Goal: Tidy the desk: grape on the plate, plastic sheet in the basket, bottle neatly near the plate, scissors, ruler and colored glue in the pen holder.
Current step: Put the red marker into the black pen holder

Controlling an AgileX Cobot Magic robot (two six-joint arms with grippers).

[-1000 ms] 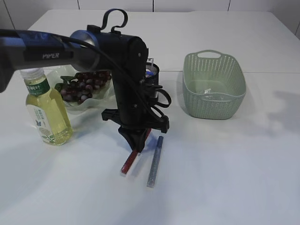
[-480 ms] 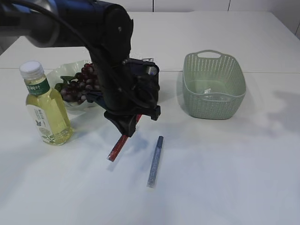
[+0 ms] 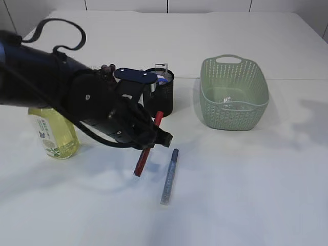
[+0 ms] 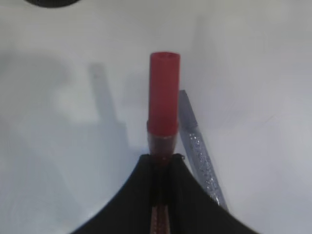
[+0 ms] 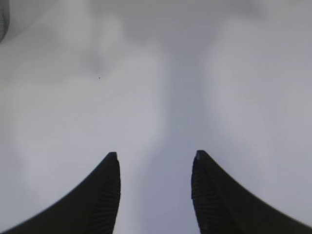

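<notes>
bottle point(image 3: 51, 138) top hidden behind left arm, plate out of sight, basket point(image 3: 234, 94) contents — perhaps plastic — unclear

Left arm point(image 3: 56, 87) reaching in from the left, its gripper point(image 3: 148, 137) clamped on a red glue stick point(image 3: 146, 148); right gripper point(image 5: 155, 161) with jaws parted, holding nothing.

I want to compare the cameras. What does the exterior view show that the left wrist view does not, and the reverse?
Only the exterior view shows the bottle and basket. Only the left wrist view shows, close up, the left gripper shut on the red glue stick. Both show that stick and the silver glitter glue stick lying on the table.
</notes>
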